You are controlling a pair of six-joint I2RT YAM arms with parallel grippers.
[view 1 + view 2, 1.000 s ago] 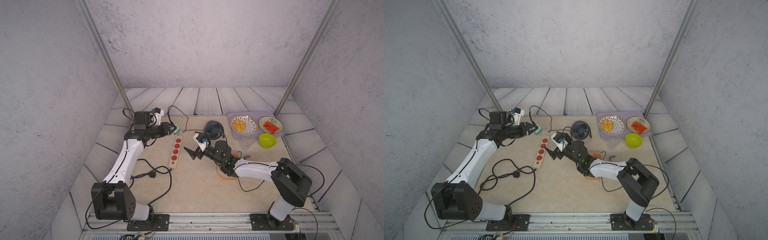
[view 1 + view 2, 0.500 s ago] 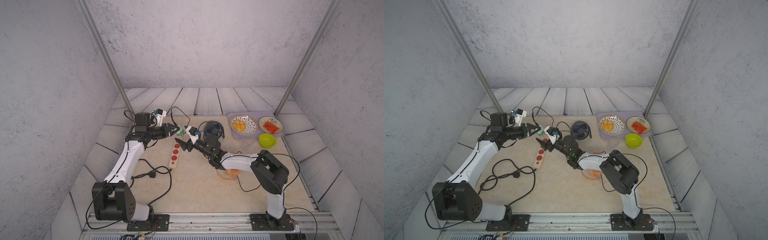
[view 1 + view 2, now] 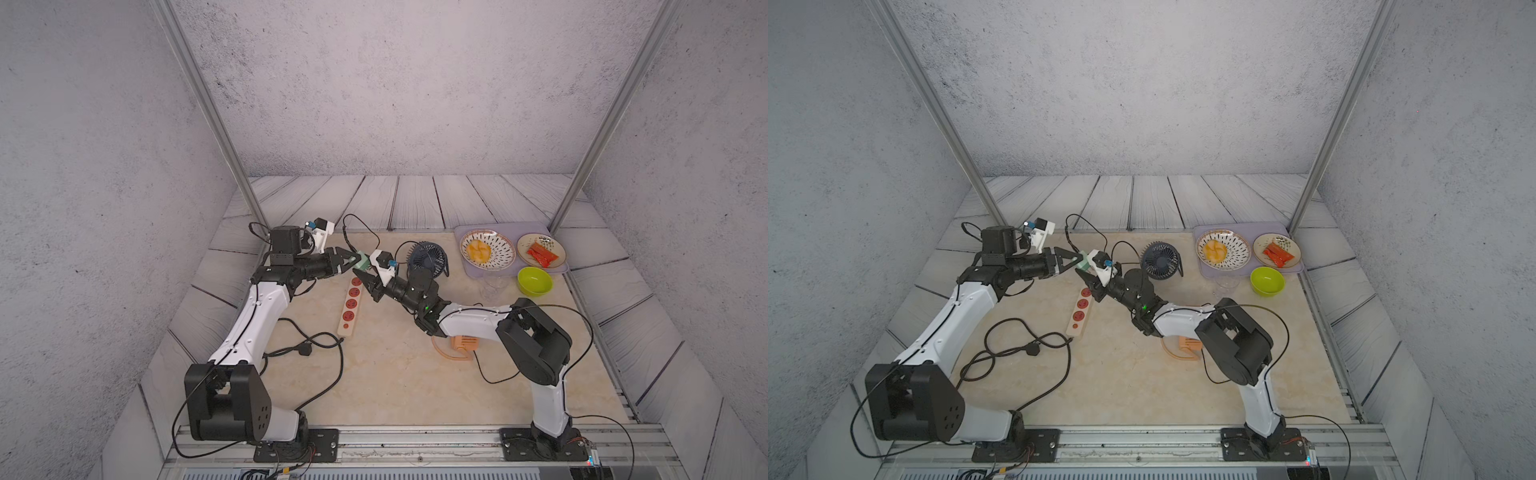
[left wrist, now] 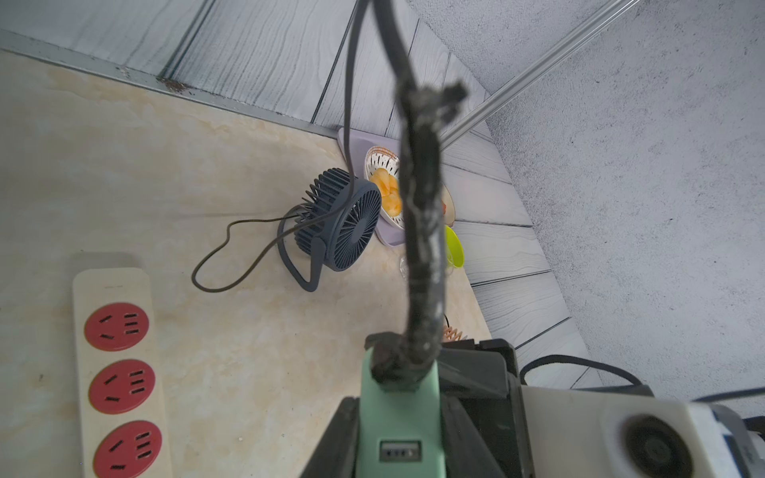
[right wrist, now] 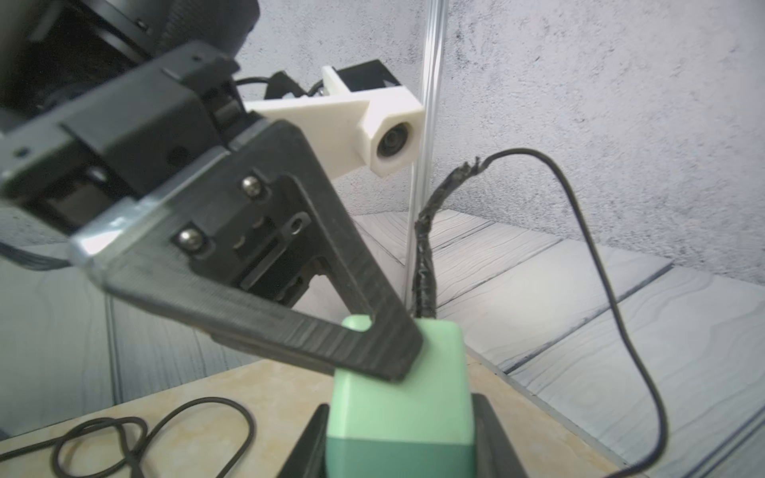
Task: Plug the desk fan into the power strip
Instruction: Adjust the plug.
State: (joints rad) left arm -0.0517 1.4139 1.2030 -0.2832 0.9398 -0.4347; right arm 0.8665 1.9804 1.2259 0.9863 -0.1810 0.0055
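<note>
plug handover in mid-air over the strip's far end

nearest the bases, the power strip's own black cord (image 3: 306, 352) lies looped on the marble tabletop (image 3: 395, 386). a small orange fan (image 3: 462, 344) sits partly under the right arm. past them the power strip (image 3: 350, 309) lies flat, running away from the bases, and the red sockets in view are empty.

just above its far end the two arms meet. the left gripper (image 3: 356, 263) pinches the mint-green plug block (image 5: 401, 393). the right gripper (image 3: 362, 277) reaches in from the near side and below, its fingers (image 5: 304, 451) flush against both flanks of the same block, so both appear to clamp it. the taped black fan cord (image 4: 422, 248) rises from the block and thins out toward the dark blue desk fan (image 3: 428, 259), which stands just beyond. farthest off, a lilac tray (image 3: 462, 232) holds two plates (image 3: 509, 253), with a green bowl (image 3: 535, 281) and a clear glass (image 3: 492, 284) in front of it.

this reads as a handover of the plug, with nothing inserted yet. next, i judge, the left jaws must let go. the right arm then has to turn the prongs down over a socket and press. the strip lies loose and may skid.

the prongs show in no view, so their facing is unknown. the grippers cover the strip's far end in both top views. the glass is barely legible.
</note>
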